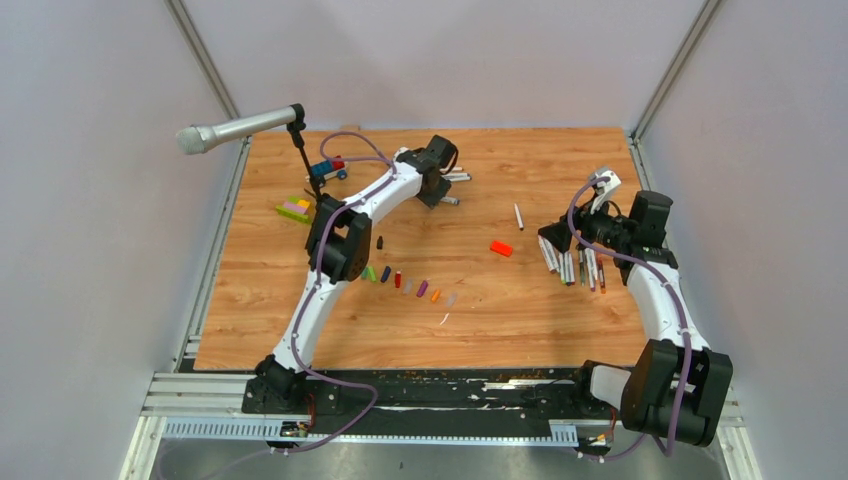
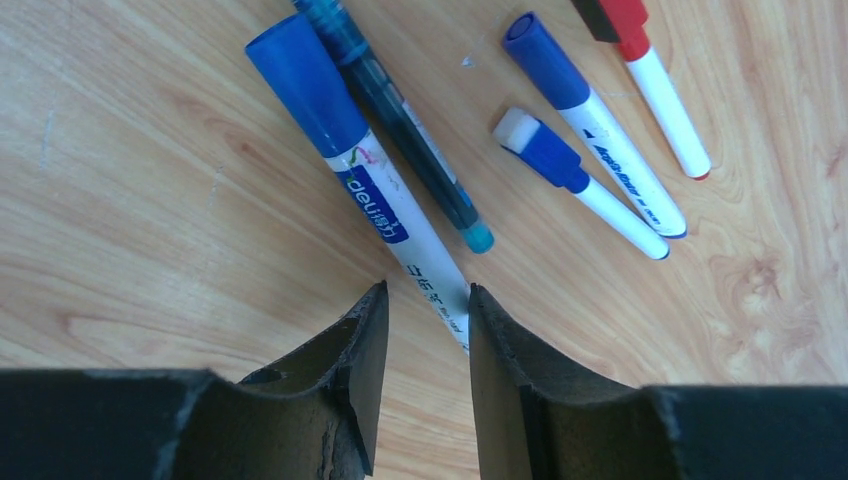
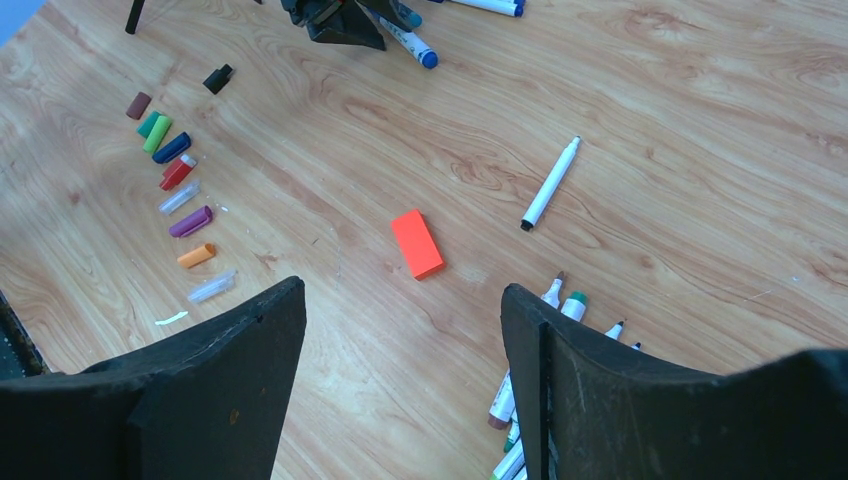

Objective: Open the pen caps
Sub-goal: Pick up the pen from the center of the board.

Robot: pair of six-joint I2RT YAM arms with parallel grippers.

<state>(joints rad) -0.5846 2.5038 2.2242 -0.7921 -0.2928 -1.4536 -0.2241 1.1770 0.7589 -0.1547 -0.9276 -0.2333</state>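
A pen [image 2: 385,205] with a white barrel and a blue pen cap [image 2: 300,80] lies on the wood. Its bare end sits between the fingers of my left gripper [image 2: 428,290], against the right finger [image 2: 490,330], with a gap on the left side; the jaws are partly open. More capped pens [image 2: 590,120] lie beside it. My right gripper [image 3: 402,290] hovers open and holds nothing. Uncapped pens [image 3: 572,305] lie under its right finger. A row of loose pen caps [image 3: 176,172] lies at the near centre. In the top view the left gripper [image 1: 438,190] is far centre and the right gripper [image 1: 553,235] at right.
An orange-red block [image 3: 417,243] and one uncapped white pen [image 3: 550,183] lie mid-table. A grey microphone [image 1: 235,128] on a black tripod and stacked toy bricks [image 1: 295,210] stand at the far left. Grey walls close in the table's sides.
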